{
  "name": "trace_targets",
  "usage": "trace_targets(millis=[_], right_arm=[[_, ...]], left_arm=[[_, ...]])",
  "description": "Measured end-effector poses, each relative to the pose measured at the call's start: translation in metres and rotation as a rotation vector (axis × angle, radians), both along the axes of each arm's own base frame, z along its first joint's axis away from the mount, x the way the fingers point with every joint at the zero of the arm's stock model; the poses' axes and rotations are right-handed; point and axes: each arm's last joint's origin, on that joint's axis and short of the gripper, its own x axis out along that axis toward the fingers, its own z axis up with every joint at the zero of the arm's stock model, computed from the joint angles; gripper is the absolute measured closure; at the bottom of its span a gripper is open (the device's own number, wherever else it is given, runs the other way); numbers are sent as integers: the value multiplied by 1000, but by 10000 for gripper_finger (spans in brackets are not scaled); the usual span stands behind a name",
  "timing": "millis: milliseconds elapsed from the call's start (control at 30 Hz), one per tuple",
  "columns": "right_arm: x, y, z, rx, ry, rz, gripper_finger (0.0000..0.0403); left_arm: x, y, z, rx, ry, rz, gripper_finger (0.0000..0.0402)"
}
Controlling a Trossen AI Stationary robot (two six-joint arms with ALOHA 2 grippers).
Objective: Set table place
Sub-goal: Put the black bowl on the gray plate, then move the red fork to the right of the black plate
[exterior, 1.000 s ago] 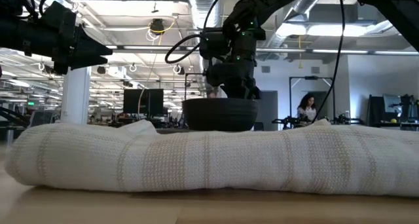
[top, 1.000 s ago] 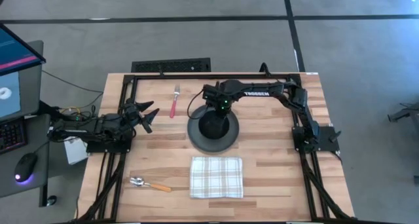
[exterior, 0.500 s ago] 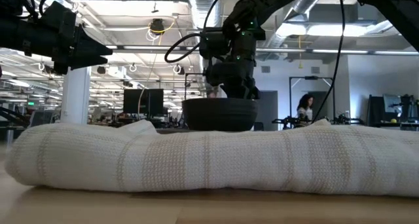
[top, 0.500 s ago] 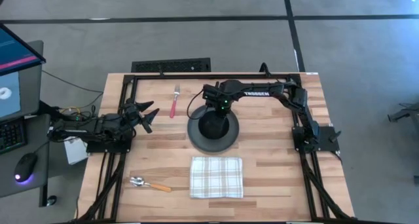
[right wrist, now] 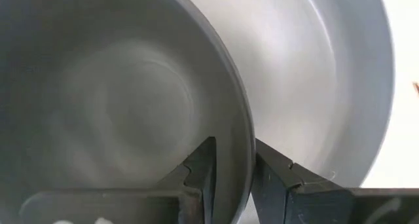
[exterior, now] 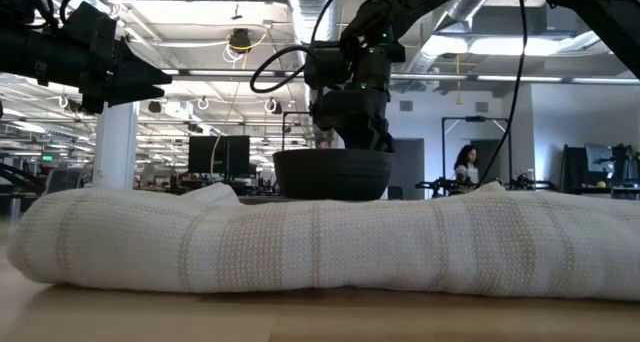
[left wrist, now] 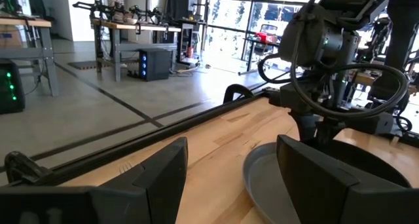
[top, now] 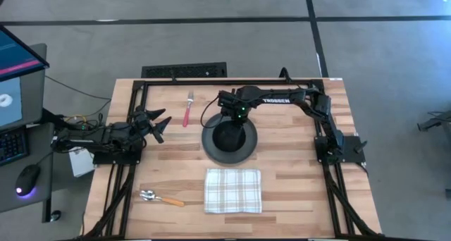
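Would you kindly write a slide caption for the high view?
Right end effector holds the black bowl over the grey plate; fork, spoon, napkin wait.

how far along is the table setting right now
Done: plate in the middle, napkin in front of it. In hand: right gripper pinching the bowl rim over the plate. Left: fork and spoon lie apart; left gripper waits open.

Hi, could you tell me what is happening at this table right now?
The right gripper pinches the rim of the small black bowl over the dark grey round plate. The left gripper waits open at the table's left side. The pink-handled fork, orange-handled spoon and checked cloth napkin lie untouched on the wooden table.
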Motion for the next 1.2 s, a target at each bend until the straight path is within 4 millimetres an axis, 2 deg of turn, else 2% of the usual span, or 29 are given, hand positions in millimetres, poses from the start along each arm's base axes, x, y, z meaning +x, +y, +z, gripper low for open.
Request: trace_targets(millis=[467,567,867,967,1200], right_arm=[[0,0,0,-3,-1,7,294],[0,0,0,-6,0,7,270],[0,-1,0,-9,-3,-5,158],[0,0,1,-8,-3,-8,145],[0,0,2,-9,-4,-9,143]], left_arm=[[0,0,0,0,0,0,178],[0,0,0,0,0,0,178],[0,0,0,0,0,0,178],[0,0,0,0,0,0,178],[0,0,0,-7,-5,0,178]])
